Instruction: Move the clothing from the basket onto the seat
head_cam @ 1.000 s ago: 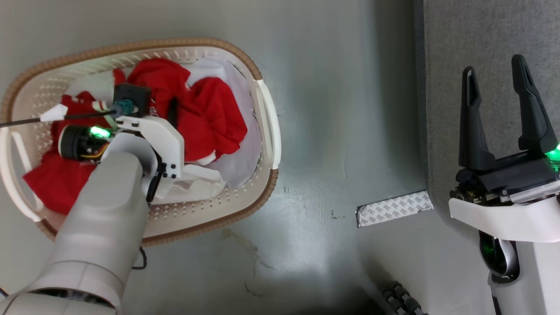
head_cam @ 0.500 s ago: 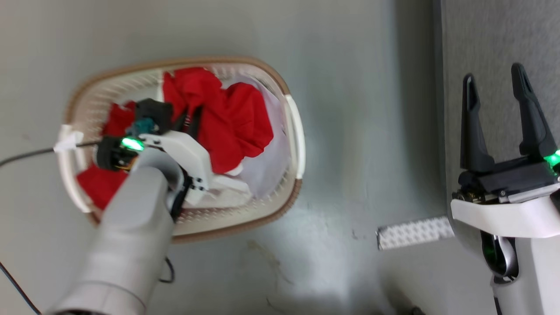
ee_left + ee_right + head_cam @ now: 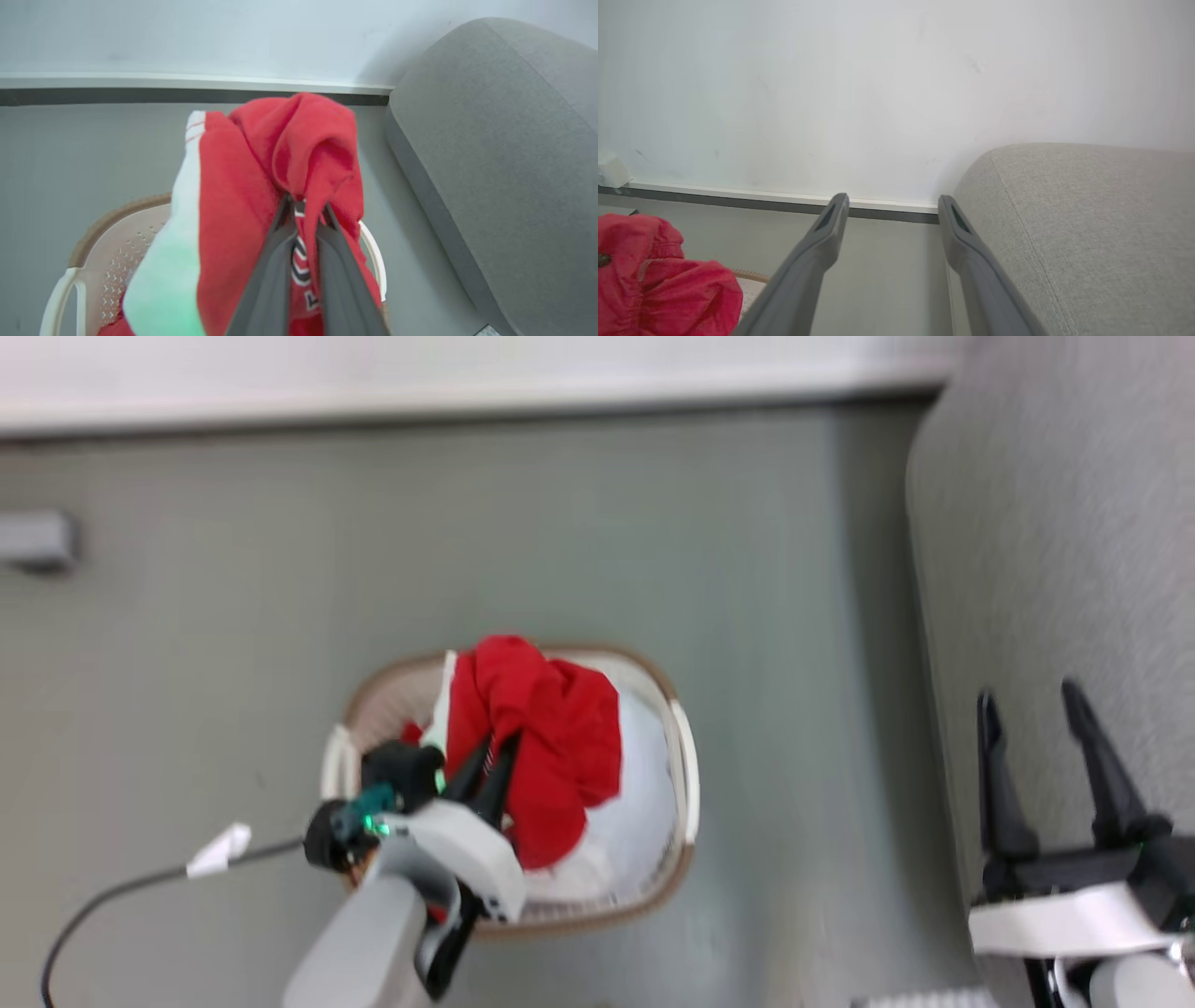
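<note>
Over the basket, pinches the clothing in the left claw, shut tight on a bunched red fold. Carries red cloth and a white stripe draped around the dark fingers, lower folds hanging down over the brown rim and the white liner. Holds the right claw spread wide and empty, just beside the seat. Looks onto smooth grey-green floor, basket standing on it, apart from the seat's rounded grey fabric side. Ends at a dark baseboard under a plain white wall. Trails a black cable with a white tag off the left wrist.
</note>
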`<state>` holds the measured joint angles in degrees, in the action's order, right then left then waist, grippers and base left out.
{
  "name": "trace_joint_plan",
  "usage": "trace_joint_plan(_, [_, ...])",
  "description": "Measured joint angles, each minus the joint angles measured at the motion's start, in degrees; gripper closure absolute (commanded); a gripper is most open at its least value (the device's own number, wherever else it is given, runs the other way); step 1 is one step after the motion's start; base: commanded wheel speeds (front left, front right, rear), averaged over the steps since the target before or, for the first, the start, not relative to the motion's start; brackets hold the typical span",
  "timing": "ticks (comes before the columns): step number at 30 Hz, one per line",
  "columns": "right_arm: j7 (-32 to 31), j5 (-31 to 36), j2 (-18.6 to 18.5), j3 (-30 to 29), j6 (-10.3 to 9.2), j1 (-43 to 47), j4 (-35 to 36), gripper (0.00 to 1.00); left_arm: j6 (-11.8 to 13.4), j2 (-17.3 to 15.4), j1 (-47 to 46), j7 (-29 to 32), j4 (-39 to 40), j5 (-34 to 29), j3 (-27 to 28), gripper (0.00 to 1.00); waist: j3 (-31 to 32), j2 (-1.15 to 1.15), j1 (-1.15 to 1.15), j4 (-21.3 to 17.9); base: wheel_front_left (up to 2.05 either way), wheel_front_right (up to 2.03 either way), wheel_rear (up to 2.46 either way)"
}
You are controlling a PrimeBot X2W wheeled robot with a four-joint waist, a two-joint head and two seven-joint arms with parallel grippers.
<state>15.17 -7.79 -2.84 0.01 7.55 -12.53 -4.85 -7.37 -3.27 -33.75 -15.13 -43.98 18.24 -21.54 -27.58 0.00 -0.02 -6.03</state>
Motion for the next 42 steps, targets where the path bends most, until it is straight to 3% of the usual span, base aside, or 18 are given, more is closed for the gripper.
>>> trace_joint_plan(9, [0.0,0.8,-0.4,-1.0,0.0,7.7,-1.1,0.0,0.2,-2.2,11.3,0.0,14.0,0.0,0.1,1.0,14.7,0.0,-0.01,2.7,0.0,0.0,0.0])
trace_joint_plan(17, [0.0,-0.2,-1.7,-0.2,0.0,12.8,-1.9,0.0,2.0,-5.5,19.2,2.4,23.7,0.4,0.4,1.0,24.8,0.0,-0.01,4.3,0.0,0.0,0.0])
trace_joint_plan(29, [0.0,-3.1,-4.2,5.1,0.0,13.6,-1.7,0.0,3.9,-7.4,23.3,7.1,32.4,1.0,0.1,1.0,29.9,0.0,0.01,5.8,0.0,0.0,0.0])
trace_joint_plan(42, [0.0,-10.2,-11.8,27.3,0.0,5.0,-2.2,0.0,2.5,-7.0,21.1,10.7,37.9,0.7,-4.9,1.0,28.9,0.0,0.02,5.8,0.0,0.0,0.0])
